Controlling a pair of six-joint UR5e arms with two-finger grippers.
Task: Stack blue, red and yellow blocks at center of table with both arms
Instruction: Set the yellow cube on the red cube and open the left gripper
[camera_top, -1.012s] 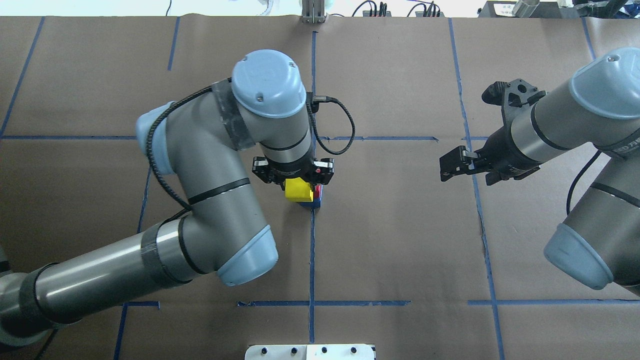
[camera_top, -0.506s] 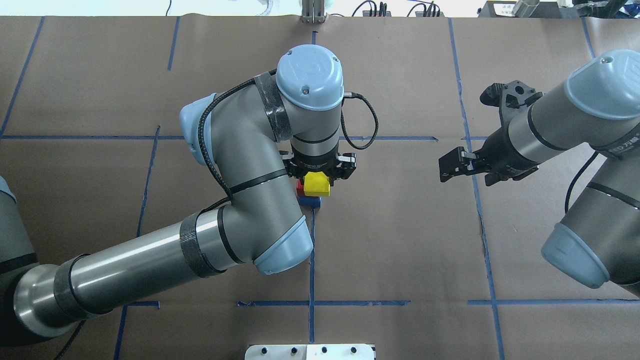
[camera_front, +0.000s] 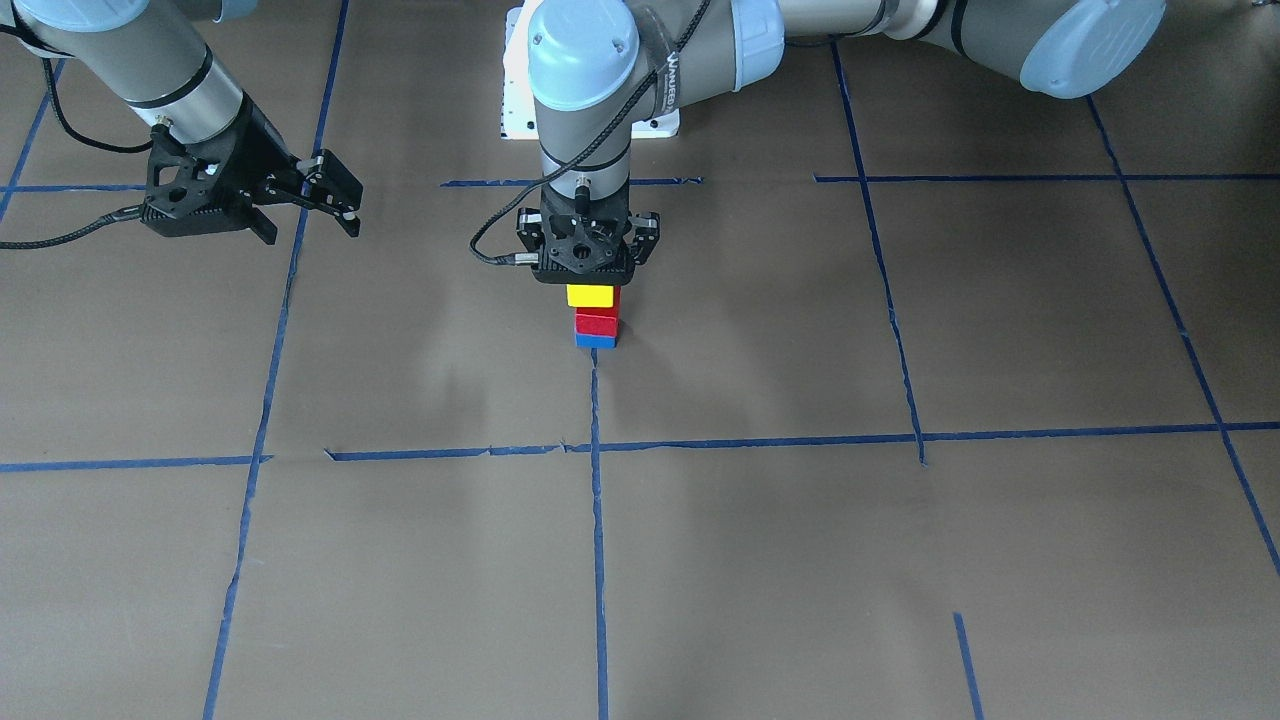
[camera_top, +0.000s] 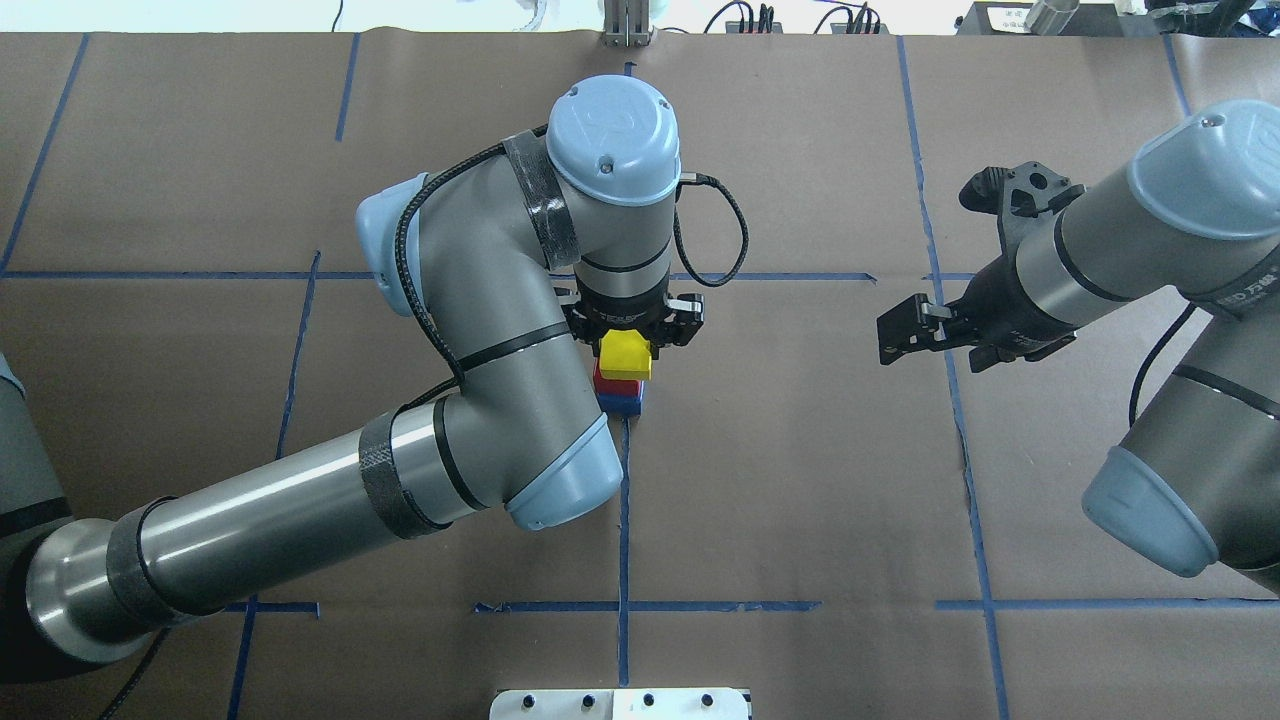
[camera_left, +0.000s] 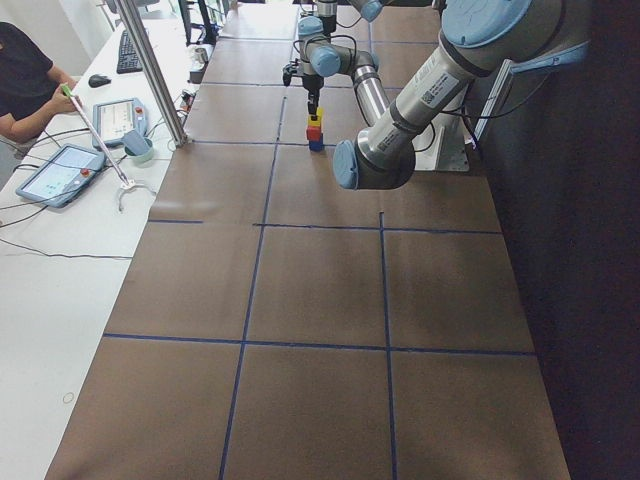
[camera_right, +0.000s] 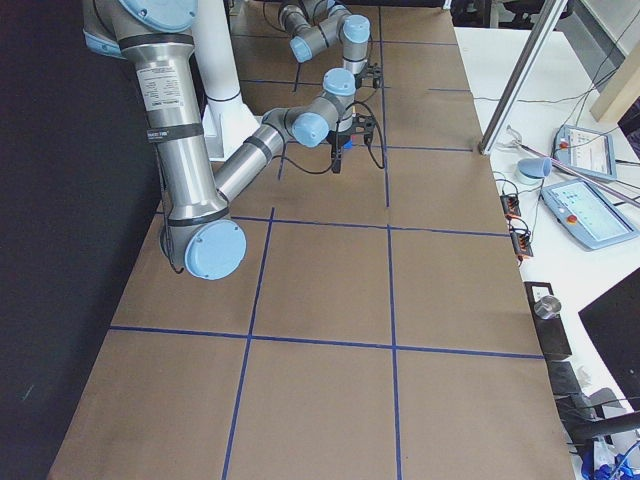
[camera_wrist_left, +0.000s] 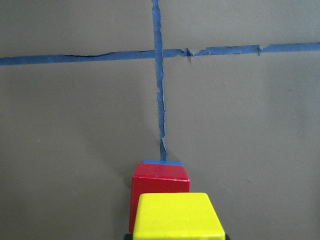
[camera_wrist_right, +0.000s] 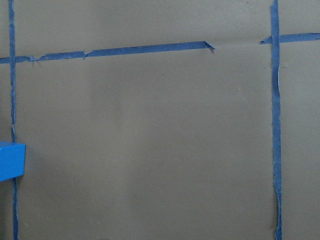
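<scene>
Now the left tool (camera_front: 587, 281) grips the small yellow block (camera_front: 589, 296) just over the red block (camera_front: 598, 322) sitting on the blue block (camera_front: 596, 341) at the centre of the paper-covered bench (camera_front: 800, 550), the right tool (camera_top: 900, 330) hanging open aside; next, I'd say, square it up, lower, release.

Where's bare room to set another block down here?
Free: the paper between stack and right gripper, and all squares on the operators' side. Crowded: the centre, where the left gripper holds the yellow block over the stack.
</scene>
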